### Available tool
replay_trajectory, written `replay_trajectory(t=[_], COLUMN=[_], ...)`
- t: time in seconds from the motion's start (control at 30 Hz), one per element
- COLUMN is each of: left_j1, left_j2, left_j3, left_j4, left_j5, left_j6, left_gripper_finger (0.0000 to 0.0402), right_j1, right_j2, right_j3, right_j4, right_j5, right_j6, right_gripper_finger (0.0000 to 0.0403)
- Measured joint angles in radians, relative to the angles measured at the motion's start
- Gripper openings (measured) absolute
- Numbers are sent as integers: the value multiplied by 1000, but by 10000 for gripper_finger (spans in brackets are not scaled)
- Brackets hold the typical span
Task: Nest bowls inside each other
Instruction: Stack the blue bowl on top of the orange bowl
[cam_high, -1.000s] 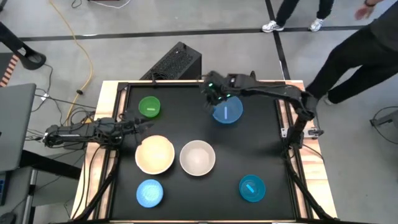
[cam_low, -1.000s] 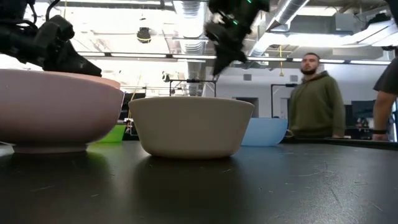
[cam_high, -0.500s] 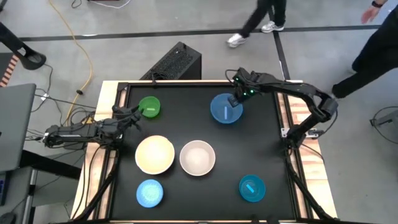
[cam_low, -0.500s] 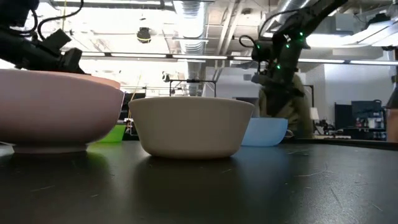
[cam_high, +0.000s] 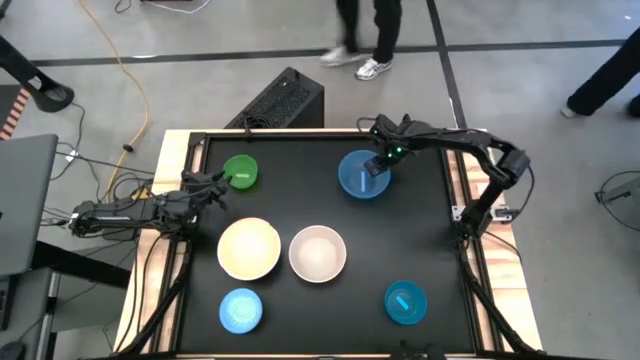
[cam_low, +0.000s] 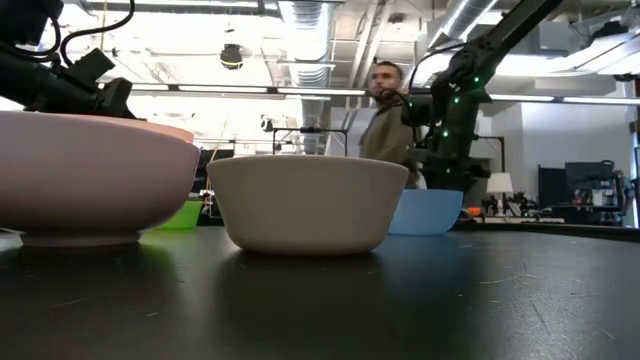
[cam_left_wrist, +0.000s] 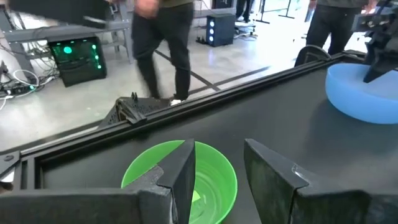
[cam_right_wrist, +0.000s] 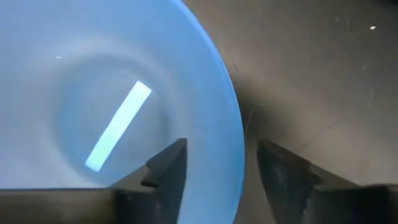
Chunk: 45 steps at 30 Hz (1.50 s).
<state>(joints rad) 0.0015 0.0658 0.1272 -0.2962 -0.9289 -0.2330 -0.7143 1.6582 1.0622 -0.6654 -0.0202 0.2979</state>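
High view first: the right claw (cam_high: 377, 166) hangs over the near-wall side of the blue bowl (cam_high: 362, 176), its fingers straddling the rim, one inside and one outside, spread with a gap and not yet pinching. That straddle suits lifting a thin-walled bowl by its edge, I judge. The left claw (cam_high: 215, 189) sits just beside the green bowl (cam_high: 241, 171), fingers parted around nothing. Below and beside the left claw lie the cream bowl (cam_high: 249, 249) and the white bowl (cam_high: 318, 253), almost touching; the light blue bowl (cam_high: 241, 309) and the teal bowl (cam_high: 405, 302) rest well apart, far from either claw. Bare black surface (cam_high: 300, 200) lies between the blue bowl and the large pair, giving an open lane for carrying. Low view: the right claw (cam_low: 449, 170) drops onto the blue bowl (cam_low: 428, 212), which is partly hidden behind the white bowl (cam_low: 306, 203); a wide pinkish-looking bowl (cam_low: 92, 176) fills the side under the left arm, and a person passes in the room behind. Left wrist view: the green bowl (cam_left_wrist: 186, 181) sits right ahead of the parted fingers (cam_left_wrist: 185, 180), one fingertip over its rim, with the surface's raised border close beyond, so room there is tight. Right wrist view: the blue bowl's rim (cam_right_wrist: 234, 143) runs between the two fingers (cam_right_wrist: 168, 167), clear gaps either side, empty surface outside the wall.
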Motion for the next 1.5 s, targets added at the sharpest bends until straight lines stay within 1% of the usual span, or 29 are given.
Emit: replay_trajectory(t=[0.1, 0.23, 0.27, 0.43, 0.63, 0.8, 0.9, 1.03, 1.13, 1.23, 1.3, 1.37, 1.5], left_j1=[0, 0, 0, 0, 0, 0, 0, 0, 0, 0, 0, 0, 0], left_j2=[0, 0, 0, 0, 0, 0, 0, 0, 0, 0, 0, -1, -3], left_j3=[0, 0, 0, 0, 0, 0, 0, 0, 0, 0, 0, 0, 3], left_j4=[0, 0, 0, 0, 1, 4, 4, 12, 26, 27, 27, 27, 26], left_j5=[7, 7, 7, 7, 7, 16, 16, 22, 34, 35, 45, 57, 79], left_j6=[0, 0, 0, 0, 0, 0, 0, 0, -1, -8, -14, -14, -11], left_gripper_finger=[125, 125, 125, 125, 125, 125, 125, 125, 125, 125, 125, 125, 125], right_j1=[0, 0, 1, 41, 140, 288, 399, 549, 651, 724, 752, 767, 774], right_j2=[10, -6, -16, -48, -71, -68, -67, -63, -17, 61, 112, 177, 313], right_j3=[0, 0, 4, 58, 223, 355, 389, 393, 395, 400, 421, 471, 589], right_j4=[5, 10, 16, 19, 26, 98, 179, 331, 489, 624, 647, 683, 661], right_j5=[-3, -4, -5, 1, 25, 29, 25, 25, 27, 26, 21, 20, 19], right_j6=[9, 12, 18, 34, 34, 26, 11, -35, -76, -112, -120, -116, -115], right_gripper_finger=[144, 31, 18, 14, 5, 4, 4, 3, 3, 3, 3, 3, 3])
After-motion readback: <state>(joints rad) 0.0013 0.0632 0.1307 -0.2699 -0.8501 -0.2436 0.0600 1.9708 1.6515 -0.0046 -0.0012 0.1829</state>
